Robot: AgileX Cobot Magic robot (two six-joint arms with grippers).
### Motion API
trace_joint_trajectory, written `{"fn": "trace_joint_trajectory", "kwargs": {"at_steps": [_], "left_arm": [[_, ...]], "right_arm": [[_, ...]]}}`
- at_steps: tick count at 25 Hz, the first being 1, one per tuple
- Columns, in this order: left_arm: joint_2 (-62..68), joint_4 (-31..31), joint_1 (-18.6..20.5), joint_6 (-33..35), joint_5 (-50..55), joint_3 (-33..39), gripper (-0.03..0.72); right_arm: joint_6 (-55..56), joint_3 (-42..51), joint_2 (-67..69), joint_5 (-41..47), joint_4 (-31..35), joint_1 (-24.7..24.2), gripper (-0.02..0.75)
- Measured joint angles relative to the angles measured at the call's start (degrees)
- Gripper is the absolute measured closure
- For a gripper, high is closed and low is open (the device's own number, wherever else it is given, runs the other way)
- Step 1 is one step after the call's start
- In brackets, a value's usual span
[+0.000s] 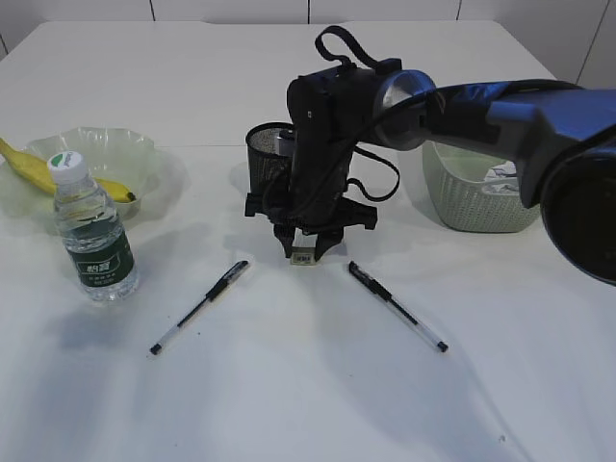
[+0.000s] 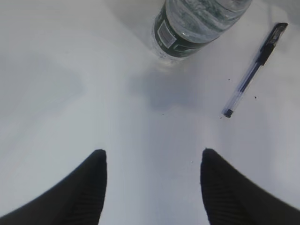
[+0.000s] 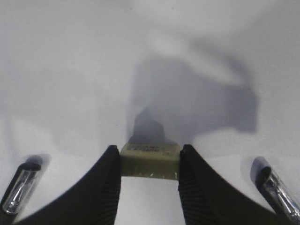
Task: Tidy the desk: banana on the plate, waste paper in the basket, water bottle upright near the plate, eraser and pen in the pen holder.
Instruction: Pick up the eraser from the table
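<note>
My right gripper [image 1: 305, 252] is shut on a small pale eraser [image 3: 150, 161], at or just above the table in front of the black mesh pen holder [image 1: 268, 152]. Two black pens lie on the table, one to its left [image 1: 199, 306] and one to its right [image 1: 397, 306]; their tips show in the right wrist view [image 3: 21, 187] [image 3: 276, 187]. The water bottle [image 1: 91, 231] stands upright beside the pale green plate [image 1: 144, 154], which holds the banana [image 1: 38, 171]. My left gripper [image 2: 153, 159] is open and empty, near the bottle [image 2: 197, 26] and the left pen [image 2: 255, 68].
A pale green waste basket [image 1: 476, 197] stands at the right with white paper [image 1: 502, 178] inside. The right arm reaches across from the right edge. Bare white table lies in the foreground.
</note>
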Motion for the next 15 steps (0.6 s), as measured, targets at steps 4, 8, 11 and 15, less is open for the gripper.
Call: {"fn": "trace_joint_trajectory", "kwargs": {"at_steps": [4, 8, 11, 15], "left_arm": [[0.0, 0.0, 0.0, 0.0, 0.0, 0.0, 0.246], [0.0, 0.0, 0.0, 0.0, 0.0, 0.0, 0.246], [0.0, 0.0, 0.0, 0.0, 0.0, 0.0, 0.246], [0.0, 0.0, 0.0, 0.0, 0.0, 0.0, 0.246]], "right_arm": [[0.1, -0.1, 0.0, -0.1, 0.0, 0.0, 0.472], [0.1, -0.2, 0.0, -0.1, 0.3, 0.0, 0.473], [0.1, -1.7, 0.1, 0.0, 0.6, 0.0, 0.473], [-0.2, -5.9, 0.2, 1.0, 0.6, 0.0, 0.473]]}}
